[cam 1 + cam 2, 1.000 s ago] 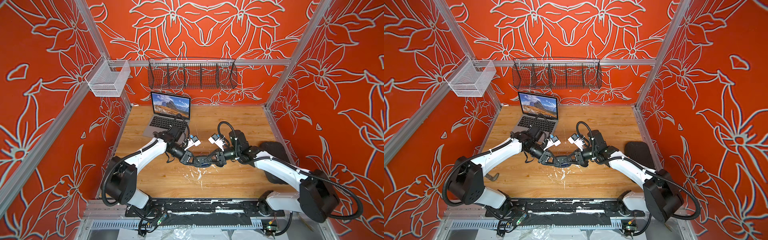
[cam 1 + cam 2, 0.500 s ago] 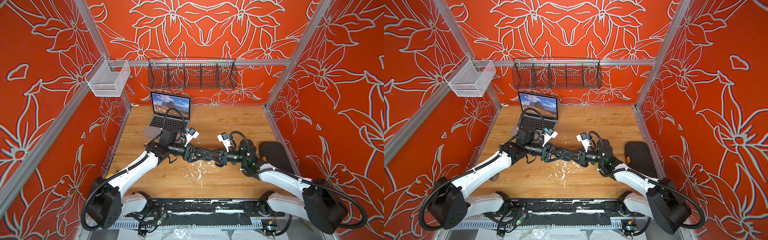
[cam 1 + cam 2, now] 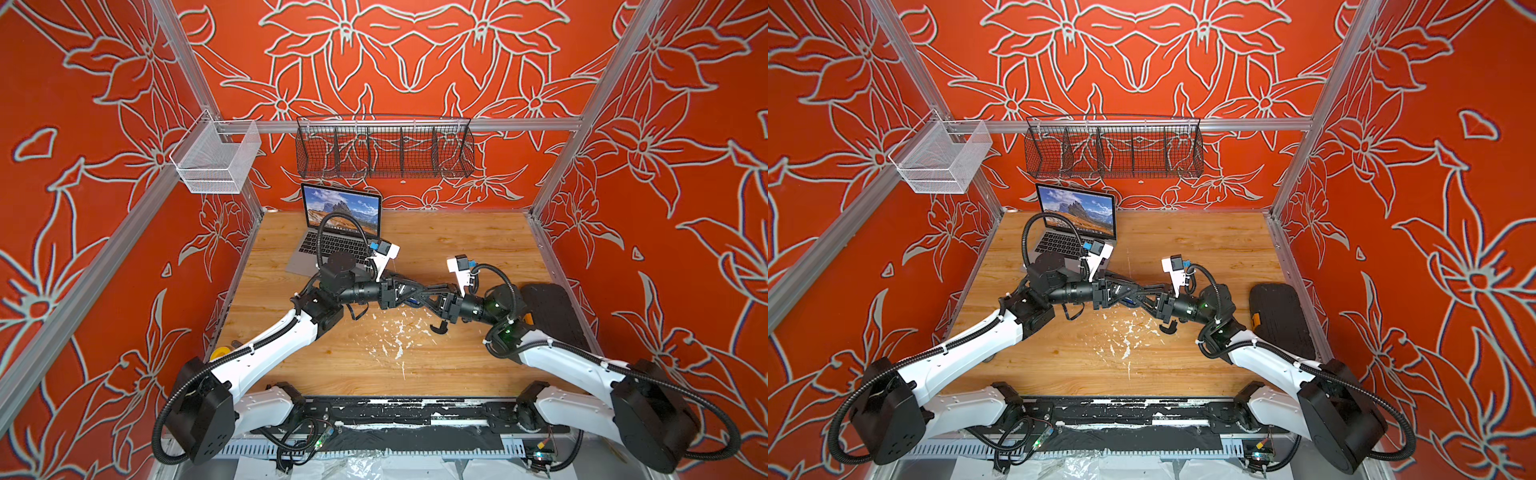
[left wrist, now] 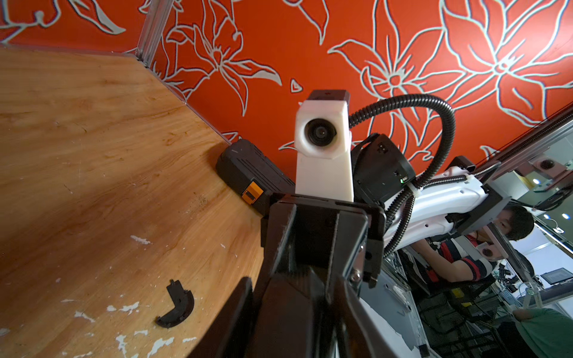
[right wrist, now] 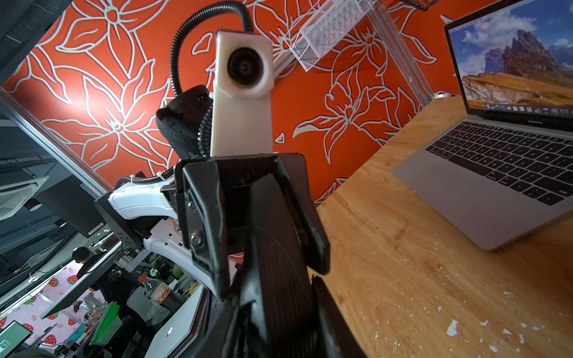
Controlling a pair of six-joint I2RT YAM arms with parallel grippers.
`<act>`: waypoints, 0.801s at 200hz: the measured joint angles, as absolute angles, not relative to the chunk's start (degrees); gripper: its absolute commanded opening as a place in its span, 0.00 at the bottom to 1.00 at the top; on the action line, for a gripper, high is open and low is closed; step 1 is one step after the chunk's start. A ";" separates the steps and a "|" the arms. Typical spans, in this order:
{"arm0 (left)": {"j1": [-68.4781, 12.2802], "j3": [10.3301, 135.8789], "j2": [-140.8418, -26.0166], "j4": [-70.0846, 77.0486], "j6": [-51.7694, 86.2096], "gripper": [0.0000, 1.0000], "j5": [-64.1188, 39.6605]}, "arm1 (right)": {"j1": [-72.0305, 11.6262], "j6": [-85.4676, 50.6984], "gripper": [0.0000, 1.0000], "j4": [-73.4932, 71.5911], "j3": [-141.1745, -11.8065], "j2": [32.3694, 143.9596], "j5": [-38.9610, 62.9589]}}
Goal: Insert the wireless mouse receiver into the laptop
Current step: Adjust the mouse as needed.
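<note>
Your laptop (image 3: 345, 208) stands open at the far left of the wooden table (image 3: 436, 241). It has a slim silver-grey shell, matte black keys and a mountain picture on its glossy screen. In front of it and a little to its right, your left gripper (image 3: 424, 293) and right gripper (image 3: 409, 297) meet nose to nose above the boards, with their angular black fingers interleaved.

In the right wrist view a smooth, rounded black piece (image 5: 273, 248) with faint ridges sits between those fingers. Your right gripper most likely clamps it, about a third open, while your left one stands a little under half open. The receiver is too small or too hidden to pick out, so its place cannot be told.

Farther from the laptop, past the grippers, a thin curved black cover (image 4: 175, 305) lies flat on the grain among chipped white flecks. Well to the laptop's right lies a dark matte slab (image 3: 552, 316) with an orange tab.
</note>
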State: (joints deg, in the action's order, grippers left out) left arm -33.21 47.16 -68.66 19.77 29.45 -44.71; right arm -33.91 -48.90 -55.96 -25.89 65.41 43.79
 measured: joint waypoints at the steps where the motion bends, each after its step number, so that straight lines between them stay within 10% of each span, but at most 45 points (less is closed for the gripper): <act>1: -33.30 47.09 -68.64 19.92 29.50 0.45 -44.66 | -33.91 -48.95 0.12 -56.03 -25.87 65.41 43.77; 114: -34.94 44.42 -67.64 27.27 32.64 0.15 -42.11 | -34.54 -54.43 0.12 -64.38 -23.00 65.65 42.48; 144: -35.77 43.46 -66.83 26.33 32.88 0.05 -38.72 | -34.74 -54.89 0.64 -62.81 -22.39 64.95 41.08; 160: -36.73 42.92 -65.41 23.24 33.08 0.00 -33.82 | -34.59 -54.39 0.75 -56.47 -21.76 62.92 37.15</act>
